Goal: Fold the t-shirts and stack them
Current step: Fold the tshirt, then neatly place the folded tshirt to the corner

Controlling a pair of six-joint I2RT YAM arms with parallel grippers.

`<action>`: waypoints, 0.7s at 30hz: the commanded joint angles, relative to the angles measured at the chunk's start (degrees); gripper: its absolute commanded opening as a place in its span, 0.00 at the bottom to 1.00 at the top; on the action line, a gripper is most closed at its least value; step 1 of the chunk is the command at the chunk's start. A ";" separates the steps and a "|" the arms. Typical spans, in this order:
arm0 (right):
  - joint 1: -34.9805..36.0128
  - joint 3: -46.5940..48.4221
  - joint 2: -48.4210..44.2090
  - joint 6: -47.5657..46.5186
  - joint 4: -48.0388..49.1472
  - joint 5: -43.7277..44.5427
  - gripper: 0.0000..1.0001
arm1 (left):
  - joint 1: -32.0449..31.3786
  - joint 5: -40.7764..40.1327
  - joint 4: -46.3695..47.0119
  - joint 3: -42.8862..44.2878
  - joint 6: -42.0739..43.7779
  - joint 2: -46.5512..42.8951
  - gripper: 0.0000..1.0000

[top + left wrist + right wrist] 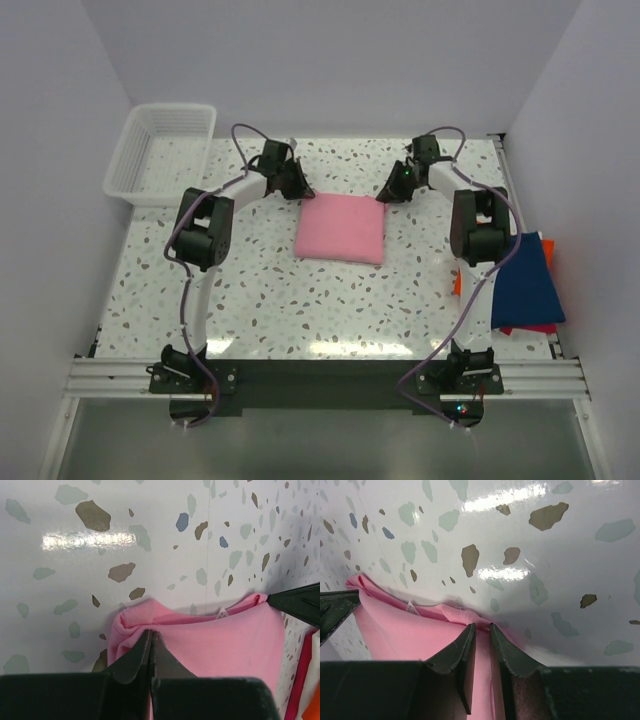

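The light pink t-shirt [340, 228] lies as a flat folded rectangle in the middle of the table. My left gripper [296, 182] is at its far left corner. In the left wrist view the jaws [151, 632] are pressed together on a bunched edge of the pink cloth [225, 640]. My right gripper [388, 190] is at the far right corner. In the right wrist view its jaws [482, 626] stand a narrow gap apart with pink cloth [395, 630] between them. The navy t-shirt [526, 280] lies folded at the right edge, on top of the orange-red one [530, 328].
A white mesh basket [160, 150] stands at the far left corner of the speckled table [250, 290]. A bit of orange [457, 283] shows beside the right arm. White walls close in the table on three sides.
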 commanded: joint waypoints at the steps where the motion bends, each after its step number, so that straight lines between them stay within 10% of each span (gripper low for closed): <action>1: -1.49 -1.43 -0.37 0.68 1.18 -3.07 0.22 | 0.96 0.72 -1.03 1.42 1.13 1.03 0.00; 10: -4.57 -0.98 -9.50 -0.03 -0.32 -0.26 0.48 | 2.28 6.25 1.70 5.46 4.82 -5.73 0.33; 21: -1.94 -21.18 -26.11 -2.92 3.11 4.30 0.71 | -4.56 5.56 -2.26 0.57 5.26 -13.73 0.33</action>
